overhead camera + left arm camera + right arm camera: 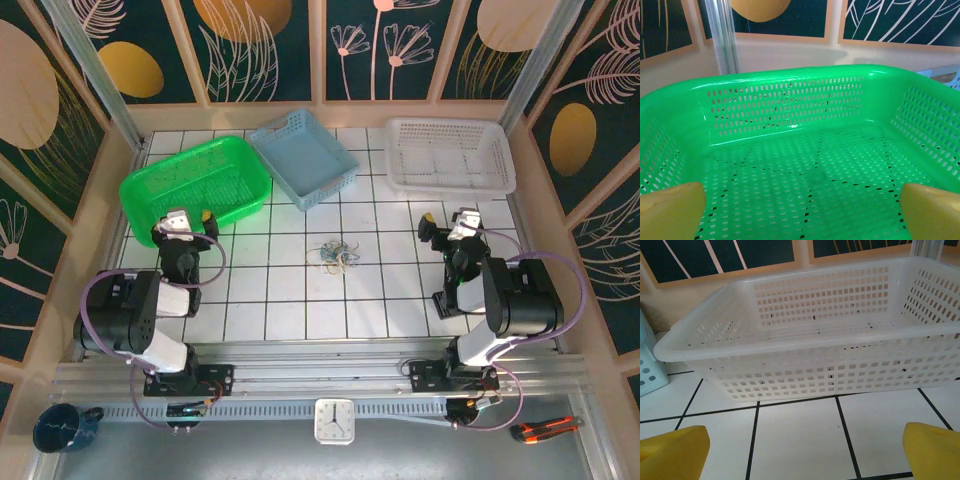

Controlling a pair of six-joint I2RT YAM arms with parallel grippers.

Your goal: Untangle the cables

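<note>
The cables point(335, 255) lie in a small tangled clump of thin blue, pale and grey-brown wires on the white tiled table, midway between the two arms. My left gripper point(190, 217) rests at the near edge of the green basket point(195, 185), well left of the clump. In the left wrist view its yellow fingertips point(670, 210) stand wide apart, open, over the basket floor point(805, 175). My right gripper point(445, 222) sits to the right of the clump, open, its yellow fingertips point(672, 452) apart over bare tile, facing the white basket point(815, 335).
A light blue basket point(303, 155) stands at the back centre and the white basket point(448, 155) at the back right. Wooden walls enclose the table. A mug point(62, 427), a clock point(333, 421) and an orange-handled tool point(545, 429) lie below the rail.
</note>
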